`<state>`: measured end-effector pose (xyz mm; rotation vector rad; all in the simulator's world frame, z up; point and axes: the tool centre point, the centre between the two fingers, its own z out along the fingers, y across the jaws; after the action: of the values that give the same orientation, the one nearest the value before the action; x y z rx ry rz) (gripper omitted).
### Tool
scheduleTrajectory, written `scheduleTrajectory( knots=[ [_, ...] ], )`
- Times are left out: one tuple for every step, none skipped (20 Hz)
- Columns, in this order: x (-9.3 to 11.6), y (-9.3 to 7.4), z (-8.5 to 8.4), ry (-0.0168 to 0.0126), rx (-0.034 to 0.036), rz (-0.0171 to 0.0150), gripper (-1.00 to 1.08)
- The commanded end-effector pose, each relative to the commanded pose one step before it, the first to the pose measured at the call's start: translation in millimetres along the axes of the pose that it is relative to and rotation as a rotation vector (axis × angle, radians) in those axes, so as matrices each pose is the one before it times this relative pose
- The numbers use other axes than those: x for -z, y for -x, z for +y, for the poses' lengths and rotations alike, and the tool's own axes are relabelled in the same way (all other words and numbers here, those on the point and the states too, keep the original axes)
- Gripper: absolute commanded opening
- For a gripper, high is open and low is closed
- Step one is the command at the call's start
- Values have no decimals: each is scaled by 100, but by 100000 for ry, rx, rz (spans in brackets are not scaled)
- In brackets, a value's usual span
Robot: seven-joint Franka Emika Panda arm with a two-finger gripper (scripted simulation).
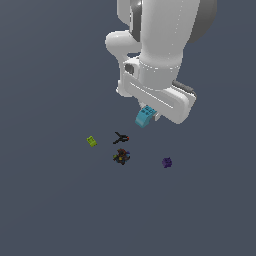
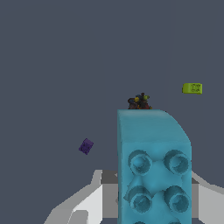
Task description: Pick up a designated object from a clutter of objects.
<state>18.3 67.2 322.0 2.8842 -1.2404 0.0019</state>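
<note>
brick (image 2: 153, 170): cyan, studded, one end curved | gripper (image 1: 148, 116): pinching brick | above scattered clutter

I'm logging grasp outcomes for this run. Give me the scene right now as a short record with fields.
held object: cyan brick, studs visible in the wrist view
end effector: shut on the cyan brick
remaining on surface: lime-green block, black-and-red clamp, dark multicoloured lump, purple lump
arm: white, above the clutter
brick contact with other items: none

Cyan brick's (image 2: 153, 170) lower end cut off, hiding multicoloured lump (image 2: 139, 102) partly.
</note>
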Motion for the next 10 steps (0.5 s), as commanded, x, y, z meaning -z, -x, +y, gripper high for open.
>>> scheduleTrajectory(
  knots=[
    [2298,1879,-661,34,-73,68,-100],
    [830,681,-271,0,0,0,-100],
    [787,645,-260,0,0,0,-100],
    [744,609,-252,0,0,0,-100],
    [701,573,-247,0,0,0,-100],
    [652,521,-232,-37,25,-53,-100],
    [595,482,-227,0,0,0,-100],
    [544,425,-204,-35,17,-57,-100],
    [491,398,-196,0,0,0,-100],
    [440,340,-167,-35,15,-58,-100]
  ],
)
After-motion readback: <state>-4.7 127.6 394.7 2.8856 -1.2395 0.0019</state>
